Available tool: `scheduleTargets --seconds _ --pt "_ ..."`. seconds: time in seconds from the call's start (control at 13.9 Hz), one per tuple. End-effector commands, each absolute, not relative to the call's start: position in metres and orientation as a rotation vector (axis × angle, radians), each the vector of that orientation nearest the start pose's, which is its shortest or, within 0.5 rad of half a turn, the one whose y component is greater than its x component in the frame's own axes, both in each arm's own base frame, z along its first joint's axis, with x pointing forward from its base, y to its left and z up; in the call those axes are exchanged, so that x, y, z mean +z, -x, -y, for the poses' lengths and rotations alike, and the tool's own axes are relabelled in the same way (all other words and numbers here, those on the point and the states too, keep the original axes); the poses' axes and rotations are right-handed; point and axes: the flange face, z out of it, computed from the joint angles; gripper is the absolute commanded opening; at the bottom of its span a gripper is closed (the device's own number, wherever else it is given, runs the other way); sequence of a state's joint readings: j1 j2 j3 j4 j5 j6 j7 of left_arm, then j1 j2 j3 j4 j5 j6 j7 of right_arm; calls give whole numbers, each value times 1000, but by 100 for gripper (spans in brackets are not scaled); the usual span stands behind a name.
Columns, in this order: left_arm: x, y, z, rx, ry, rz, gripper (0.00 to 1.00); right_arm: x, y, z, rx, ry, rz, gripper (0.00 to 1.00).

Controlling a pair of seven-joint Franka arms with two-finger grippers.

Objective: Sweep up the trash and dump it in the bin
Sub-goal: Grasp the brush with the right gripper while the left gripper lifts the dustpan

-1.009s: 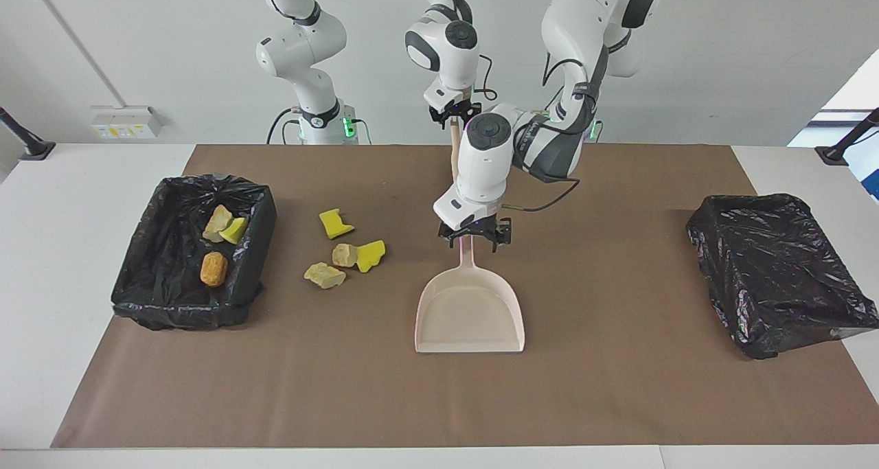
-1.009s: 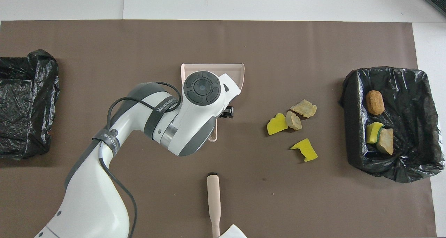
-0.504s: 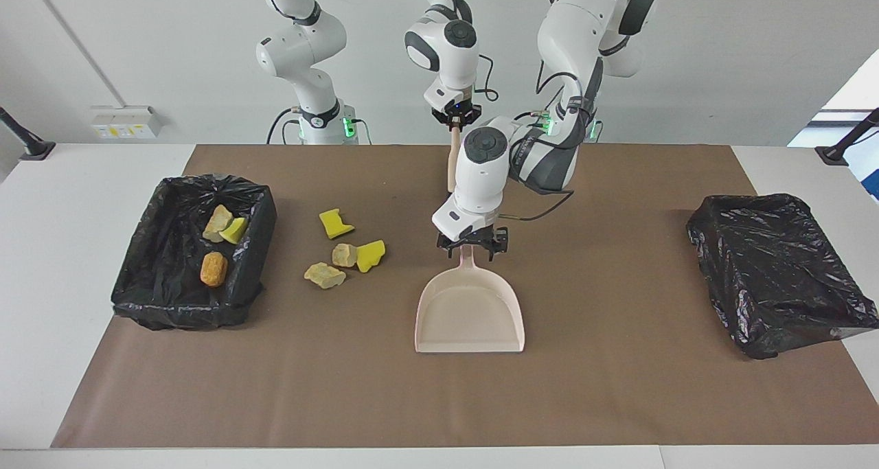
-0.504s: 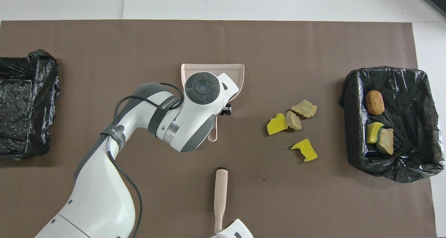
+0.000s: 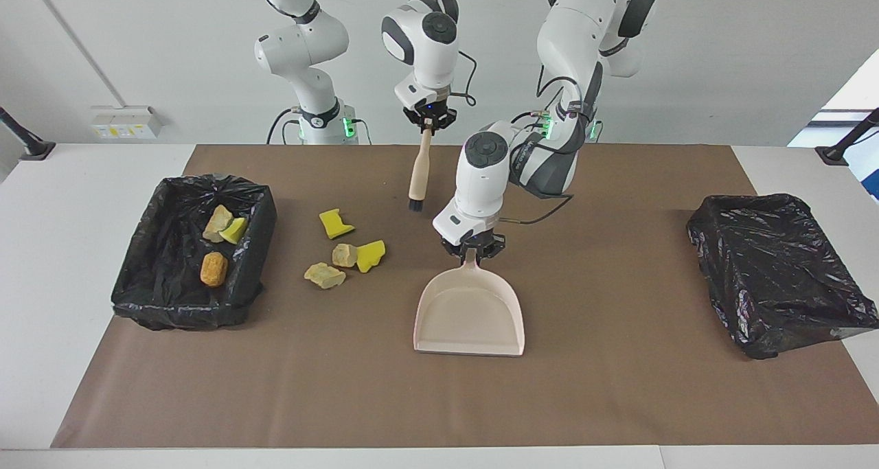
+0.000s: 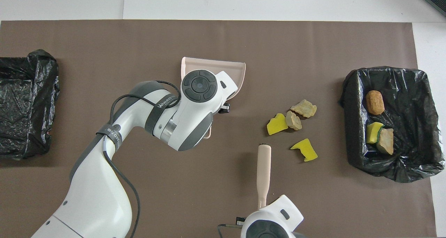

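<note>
My left gripper [image 5: 471, 250] is shut on the handle of the beige dustpan [image 5: 470, 314], whose open mouth faces away from the robots at the mat's middle. In the overhead view the left wrist hides part of the dustpan. My right gripper [image 5: 428, 117] is shut on the beige-handled brush [image 5: 417, 174] and holds it bristles-down over the mat beside the loose trash. Two yellow sponge bits [image 5: 336, 223] [image 5: 371, 255] and two tan chunks [image 5: 344, 255] [image 5: 324, 275] lie on the mat. The brush [image 6: 263, 170] also shows in the overhead view.
A black-lined bin [image 5: 185, 311] at the right arm's end holds a tan chunk [image 5: 218, 222], a yellow-green sponge bit [image 5: 234, 230] and an orange-brown lump [image 5: 213, 268]. A second black-lined bin [image 5: 779, 270] sits at the left arm's end. A brown mat [image 5: 618, 386] covers the table.
My left gripper closed on the dustpan handle, and the pan shifted slightly. My right gripper swung the brush toward the loose trash at the right arm's end.
</note>
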State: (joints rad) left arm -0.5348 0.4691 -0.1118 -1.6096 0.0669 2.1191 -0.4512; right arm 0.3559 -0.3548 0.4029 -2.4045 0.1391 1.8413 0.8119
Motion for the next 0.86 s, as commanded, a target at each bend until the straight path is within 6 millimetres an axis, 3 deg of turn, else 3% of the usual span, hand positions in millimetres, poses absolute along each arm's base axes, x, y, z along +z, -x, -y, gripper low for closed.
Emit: scheduleTargets --seconds 0.0,0.22,0.36,0.43,0.58,0.72,0.79 --pt "396 -558 361 4 3031 -685 0 416 -327 -252 213 3379 -150 0" --pt "416 -560 320 150 2893 -1047 0 400 -391 -186 182 3441 58 0" --pt "413 -552 315 203 2813 -1207 0 385 -432 -161 185 3525 182 0" --pt "409 -548 313 220 2800 -1230 0 379 -449 -153 191 3540 202 0" --pt "404 -543 309 240 2694 -1471 0 359 -476 -142 241 3557 255 0" --pt "401 -539 306 257 2537 -1755 0 335 -483 -144 324 3566 373 0" --pt "399 -531 310 252 2519 -1775 0 329 -479 -150 355 3552 388 0"
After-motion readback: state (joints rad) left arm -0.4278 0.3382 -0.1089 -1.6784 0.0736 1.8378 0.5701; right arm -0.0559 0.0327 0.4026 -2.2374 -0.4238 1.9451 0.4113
